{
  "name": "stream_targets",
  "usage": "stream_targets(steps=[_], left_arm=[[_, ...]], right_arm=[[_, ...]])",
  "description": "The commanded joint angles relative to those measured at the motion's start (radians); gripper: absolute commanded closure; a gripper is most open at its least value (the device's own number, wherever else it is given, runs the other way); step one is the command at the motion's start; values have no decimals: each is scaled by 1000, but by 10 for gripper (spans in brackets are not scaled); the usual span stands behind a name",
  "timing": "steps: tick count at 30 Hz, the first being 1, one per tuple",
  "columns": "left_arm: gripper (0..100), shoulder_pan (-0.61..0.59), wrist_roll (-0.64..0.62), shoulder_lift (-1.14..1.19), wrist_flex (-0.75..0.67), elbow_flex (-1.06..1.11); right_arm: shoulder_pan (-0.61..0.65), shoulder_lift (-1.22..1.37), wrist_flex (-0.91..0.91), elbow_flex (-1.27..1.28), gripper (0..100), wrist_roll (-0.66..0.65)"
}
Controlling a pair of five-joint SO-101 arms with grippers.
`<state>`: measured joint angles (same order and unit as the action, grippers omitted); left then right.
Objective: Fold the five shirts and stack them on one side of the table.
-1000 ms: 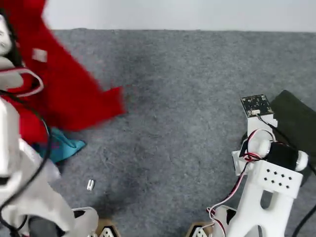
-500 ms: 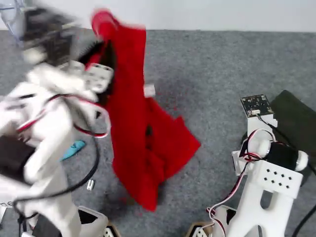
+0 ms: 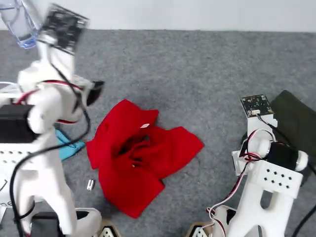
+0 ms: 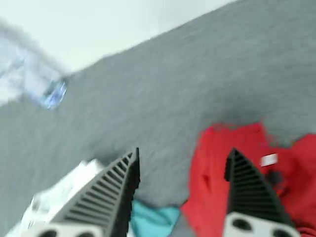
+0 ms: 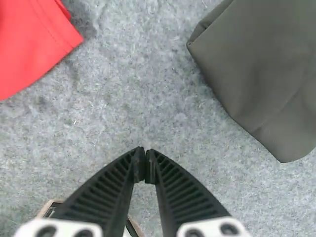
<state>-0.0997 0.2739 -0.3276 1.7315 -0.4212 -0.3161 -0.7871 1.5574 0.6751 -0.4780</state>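
Shirt (image 3: 143, 158), red, crumpled, long axis roughly far-to-near; left pincer (image 4: 183, 153) released, right pincer (image 5: 144, 150) clenched empty.

White arms (image 3: 269, 197) with red-and-white cables (image 3: 251, 157), bare circuit boards (image 3: 256, 103), black ribbed pincer fingers (image 5: 113, 192).

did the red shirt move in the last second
Yes, the red shirt came down from the far left corner and now lies closer to the dark shirt.

Three shirts: red shirt (image 3: 140, 160), teal shirt (image 3: 66, 147), dark shirt (image 3: 298, 118); two arms, left arm (image 3: 42, 123) and right arm (image 3: 269, 180); one small white bit (image 3: 90, 185)
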Motion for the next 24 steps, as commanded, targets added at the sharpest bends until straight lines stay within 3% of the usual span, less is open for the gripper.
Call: stream_targets(steps=[1,6,11,16,24], left_arm=[[731,-127,9,-20,25,36],[732,-287,84,-61,25,127],[732,-364,115,-241,23,265],[732,-393,155,-422,20,432],[732,-393,163,-551,20,644]], right_arm=[[31,-7,-51,-9,990,-89],[147,-5,-87,-14,986,-123],[226,85,-131,-40,849,-81],[285,278,-139,-155,730,-41],[455,542,-142,-298,722,-38]])
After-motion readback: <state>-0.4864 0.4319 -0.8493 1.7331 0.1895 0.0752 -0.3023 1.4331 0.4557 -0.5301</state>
